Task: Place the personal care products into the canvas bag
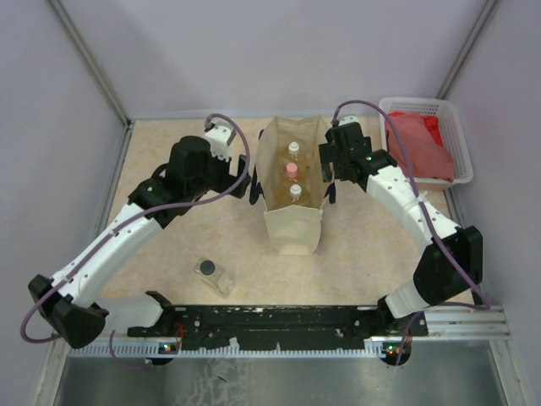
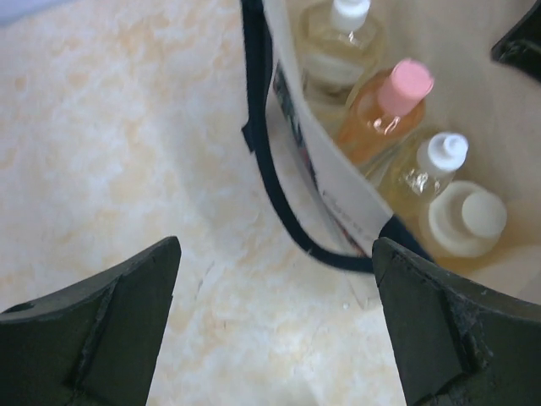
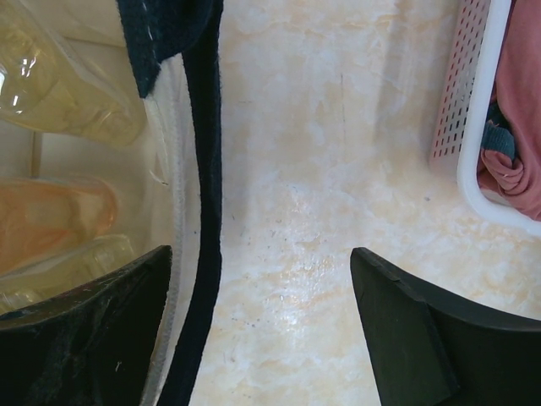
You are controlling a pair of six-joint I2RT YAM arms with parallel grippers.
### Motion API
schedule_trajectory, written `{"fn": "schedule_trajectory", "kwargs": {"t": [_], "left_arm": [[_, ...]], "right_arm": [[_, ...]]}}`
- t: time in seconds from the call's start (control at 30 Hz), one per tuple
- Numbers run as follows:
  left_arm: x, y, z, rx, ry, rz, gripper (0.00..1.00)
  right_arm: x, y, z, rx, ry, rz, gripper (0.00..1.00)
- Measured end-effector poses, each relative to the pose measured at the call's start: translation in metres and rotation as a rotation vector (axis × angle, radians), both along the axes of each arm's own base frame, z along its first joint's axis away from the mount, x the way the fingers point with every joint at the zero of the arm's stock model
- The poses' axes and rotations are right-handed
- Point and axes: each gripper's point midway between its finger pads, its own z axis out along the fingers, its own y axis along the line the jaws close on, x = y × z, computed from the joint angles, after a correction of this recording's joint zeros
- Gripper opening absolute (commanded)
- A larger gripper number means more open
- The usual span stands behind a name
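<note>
Beside the canvas bag (image 1: 293, 228), your left fingers (image 2: 101, 330) and right fingers (image 3: 423, 338) are wide apart, holding nothing; its print (image 2: 286, 95) is blurry.

3 btls (image 2: 382, 100), cream jar (image 2: 466, 222) in bag (image 1: 292, 230); dark-cap btl (image 1: 213, 276) outside

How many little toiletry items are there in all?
5. In the canvas bag: two white-capped bottles, a pink-capped bottle, a cream container. On the table: a dark-capped bottle. Others may be hidden.

Canvas bag (image 1: 292, 228) mid-worktop, toward far edge; bottles (image 1: 292, 172) in row inside. Lone bottle (image 1: 214, 275) near near edge, left of bag. Basket (image 1: 463, 144) at far right corner, cloth (image 1: 420, 148) inside.
</note>
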Motion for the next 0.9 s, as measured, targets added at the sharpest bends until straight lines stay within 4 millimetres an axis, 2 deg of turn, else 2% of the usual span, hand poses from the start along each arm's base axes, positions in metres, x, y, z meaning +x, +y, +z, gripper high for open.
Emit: {"fn": "schedule_trajectory", "kwargs": {"t": [0.1,0.2,0.33,0.37,0.43,0.53,0.63,0.9], "left_arm": [[-0.021,0.022,-0.014,0.017,0.104,0.075,1.0],[-0.047,0.039,-0.039,0.026,0.26,0.161,1.0],[-0.098,0.069,-0.085,0.026,0.507,0.334,1.0],[-0.11,0.078,-0.091,0.017,0.545,0.381,1.0],[-0.136,0.096,-0.095,-0.03,0.598,0.485,1.0],[-0.163,0.119,-0.089,-0.149,0.613,0.613,1.0],[-0.179,0.133,-0.091,-0.192,0.641,0.706,1.0],[-0.182,0.138,-0.121,-0.17,0.712,0.85,1.0]], "right_arm": [[0.0,0.0,0.0,0.001,0.001,0.001,0.86],[0.0,0.001,-0.001,-0.001,0.006,0.002,0.86],[0.004,0.003,-0.003,-0.004,0.016,0.004,0.86],[0.005,0.003,-0.004,-0.005,0.017,0.005,0.86],[0.007,0.004,-0.005,-0.008,0.023,0.007,0.86],[0.009,0.006,-0.006,-0.007,0.029,0.011,0.87],[0.011,0.008,-0.006,-0.005,0.028,0.017,0.87],[0.011,0.008,-0.006,-0.007,0.03,0.021,0.87]]}}
